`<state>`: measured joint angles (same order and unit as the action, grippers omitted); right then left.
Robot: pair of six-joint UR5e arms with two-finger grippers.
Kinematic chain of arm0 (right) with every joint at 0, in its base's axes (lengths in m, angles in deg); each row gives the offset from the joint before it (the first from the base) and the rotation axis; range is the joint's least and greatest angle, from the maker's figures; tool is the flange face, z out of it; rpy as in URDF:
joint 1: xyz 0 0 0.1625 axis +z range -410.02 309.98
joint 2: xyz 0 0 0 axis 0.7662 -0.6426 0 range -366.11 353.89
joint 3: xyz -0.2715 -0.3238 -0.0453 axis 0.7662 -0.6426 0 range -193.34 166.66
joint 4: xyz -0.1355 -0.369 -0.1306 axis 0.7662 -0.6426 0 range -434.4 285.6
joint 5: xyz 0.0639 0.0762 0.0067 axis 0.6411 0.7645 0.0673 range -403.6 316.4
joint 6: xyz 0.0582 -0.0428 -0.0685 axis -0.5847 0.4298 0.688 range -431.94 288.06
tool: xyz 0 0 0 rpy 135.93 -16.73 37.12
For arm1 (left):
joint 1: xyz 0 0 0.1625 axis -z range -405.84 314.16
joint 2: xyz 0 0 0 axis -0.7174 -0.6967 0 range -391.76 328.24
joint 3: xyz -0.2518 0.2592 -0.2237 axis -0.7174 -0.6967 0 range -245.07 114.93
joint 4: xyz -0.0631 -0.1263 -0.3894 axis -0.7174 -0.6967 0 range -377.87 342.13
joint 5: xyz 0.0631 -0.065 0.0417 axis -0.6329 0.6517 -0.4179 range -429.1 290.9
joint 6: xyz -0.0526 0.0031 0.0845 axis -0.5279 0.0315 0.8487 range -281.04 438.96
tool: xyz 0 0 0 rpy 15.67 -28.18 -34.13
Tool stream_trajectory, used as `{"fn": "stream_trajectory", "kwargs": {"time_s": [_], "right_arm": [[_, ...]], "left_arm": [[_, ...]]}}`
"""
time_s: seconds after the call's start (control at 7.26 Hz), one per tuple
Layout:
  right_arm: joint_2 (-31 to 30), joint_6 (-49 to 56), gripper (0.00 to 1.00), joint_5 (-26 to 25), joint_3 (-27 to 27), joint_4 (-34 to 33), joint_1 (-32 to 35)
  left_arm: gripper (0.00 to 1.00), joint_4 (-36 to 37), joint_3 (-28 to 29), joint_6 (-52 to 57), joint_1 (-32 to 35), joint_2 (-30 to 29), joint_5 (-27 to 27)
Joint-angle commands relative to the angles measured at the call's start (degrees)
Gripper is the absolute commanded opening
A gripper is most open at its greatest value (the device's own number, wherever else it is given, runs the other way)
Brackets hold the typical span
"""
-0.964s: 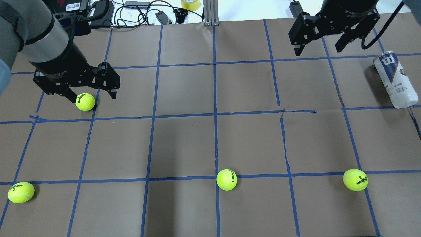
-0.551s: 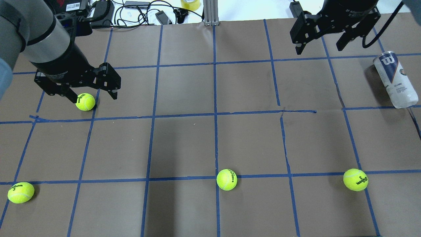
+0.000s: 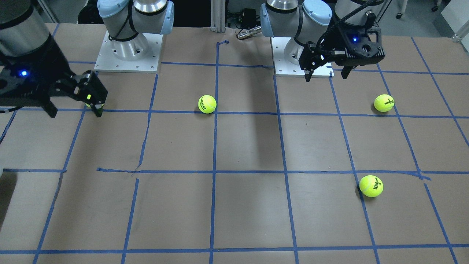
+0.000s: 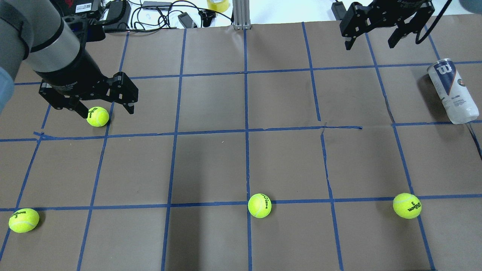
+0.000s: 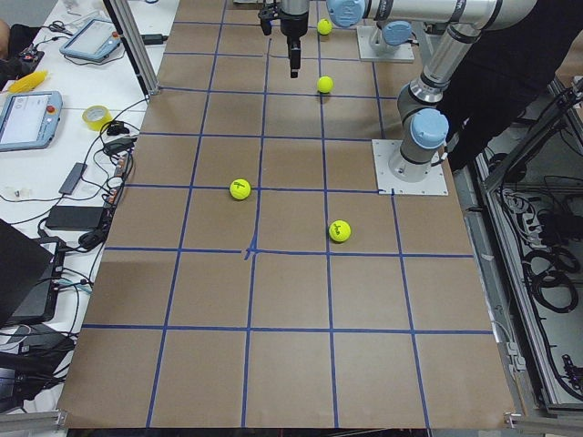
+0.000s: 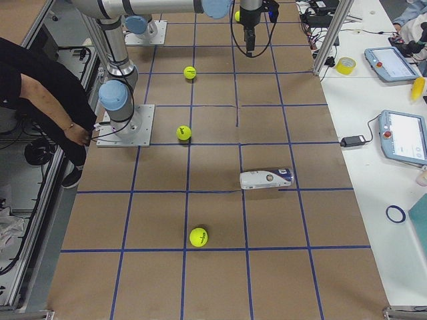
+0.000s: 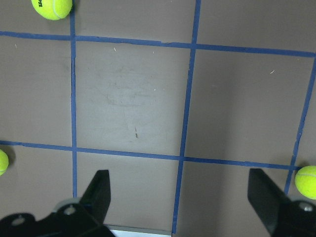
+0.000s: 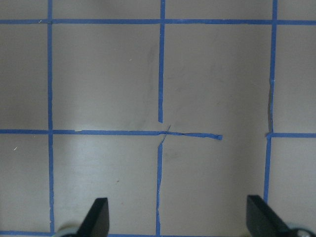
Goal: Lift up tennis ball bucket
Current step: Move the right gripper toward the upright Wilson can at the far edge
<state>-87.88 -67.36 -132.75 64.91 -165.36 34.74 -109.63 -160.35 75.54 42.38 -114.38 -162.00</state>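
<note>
with my right gripper (image 4: 369,45) spread wide, i'd pinch the tennis ball bucket (image 4: 452,92), on its side, gently across its middle: it looks light, slick and crushable.

Bright, even light falls from overhead. In the front view a broad soft shadow lies on the table (image 3: 242,205) between the left gripper (image 3: 326,76) and the right gripper (image 3: 76,113). Each tennis ball (image 3: 207,104) has a small dark rim beneath it. Just ahead of the right pincer, its wrist view shows a pale sheen on the paper. Both wrist views are sharp. Off to that pincer's outer side, the tennis ball bucket (image 4: 452,90) perhaps glints, but it is too small to tell.
</note>
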Motion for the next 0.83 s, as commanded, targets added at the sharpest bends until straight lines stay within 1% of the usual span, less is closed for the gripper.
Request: {"fn": "stream_trajectory", "kwargs": {"time_s": [0.0, 0.14, 0.28, 0.41, 0.55, 0.69], "right_arm": [[8.7, 1.9, 0.95, -2.9, -5.1, -3.8, -8.0], [12.4, 6.3, 0.95, -2.1, -7.6, -6.4, -13.6], [16.0, 8.7, 0.95, -1.9, -8.0, -6.7, -17.0], [21.0, 13.1, 0.95, -1.8, -8.9, -9.6, -20.0], [24.1, 15.2, 0.96, -1.8, -10.2, -12.3, -21.7], [27.0, 16.8, 0.96, -1.9, -11.3, -14.8, -22.0]], "left_arm": [[1.00, 0.0, 0.0, 0.0, -0.1, 0.0, 0.0], [1.00, 0.0, 0.0, 0.0, -0.1, 0.0, 0.0], [1.00, 0.0, 0.0, 0.0, -0.2, 0.0, 0.0], [1.00, 0.0, 0.0, 0.0, -0.2, 0.0, 0.0], [1.00, 0.0, 0.0, 0.0, -0.2, 0.0, 0.0], [1.00, 0.0, 0.0, 0.0, -0.1, 0.0, 0.0]]}}
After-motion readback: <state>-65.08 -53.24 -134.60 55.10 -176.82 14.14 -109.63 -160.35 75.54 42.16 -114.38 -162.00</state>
